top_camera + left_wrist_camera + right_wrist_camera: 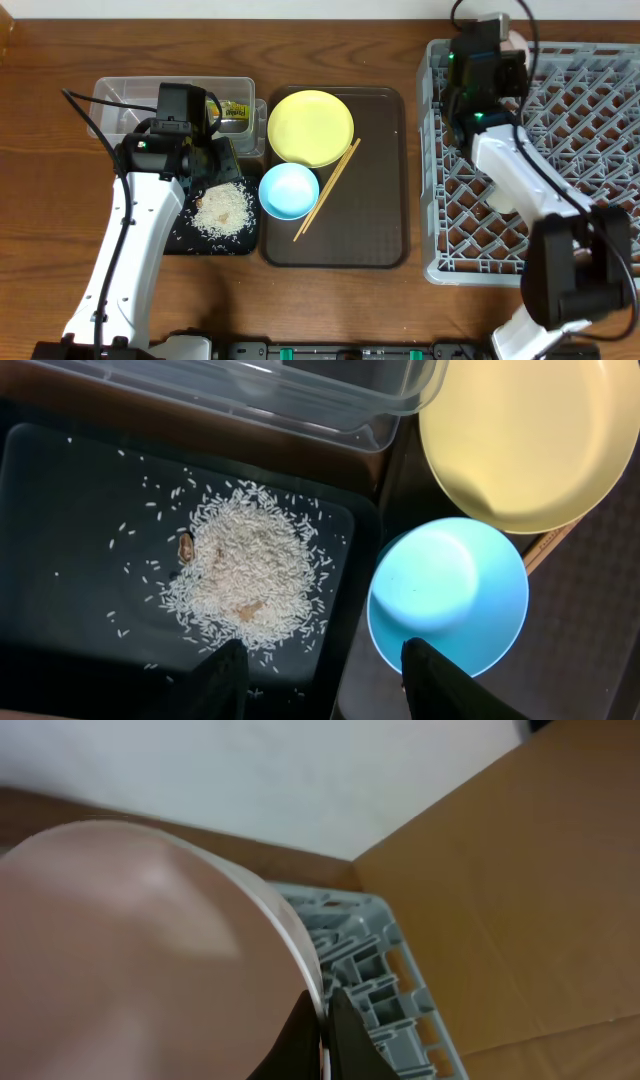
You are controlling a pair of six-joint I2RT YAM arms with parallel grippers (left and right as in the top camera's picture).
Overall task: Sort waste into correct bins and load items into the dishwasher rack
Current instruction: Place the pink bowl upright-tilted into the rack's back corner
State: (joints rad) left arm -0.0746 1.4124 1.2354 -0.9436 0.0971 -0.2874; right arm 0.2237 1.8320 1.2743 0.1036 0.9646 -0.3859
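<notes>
My left gripper (213, 157) (322, 665) is open and empty, above the black tray (185, 237) (60, 510) that holds the rice heap (225, 208) (245, 575), next to the light blue bowl (289, 190) (450, 595). The yellow plate (310, 127) (530, 440) and chopsticks (328, 188) lie on the brown tray (385, 200). The snack wrapper (235, 112) lies in the clear tub (125, 95) (300, 390). My right gripper (497, 45) (322, 1020) is shut on the pink bowl's (516, 40) (130, 950) rim, at the grey rack's (580, 150) (360, 970) far left corner. Tissue and cup are not visible.
A brown cardboard surface (520, 870) stands behind the rack. The rack fills the right side of the table; the brown tray sits in the middle, with tub and black tray to its left. Loose rice grains are scattered across the black tray.
</notes>
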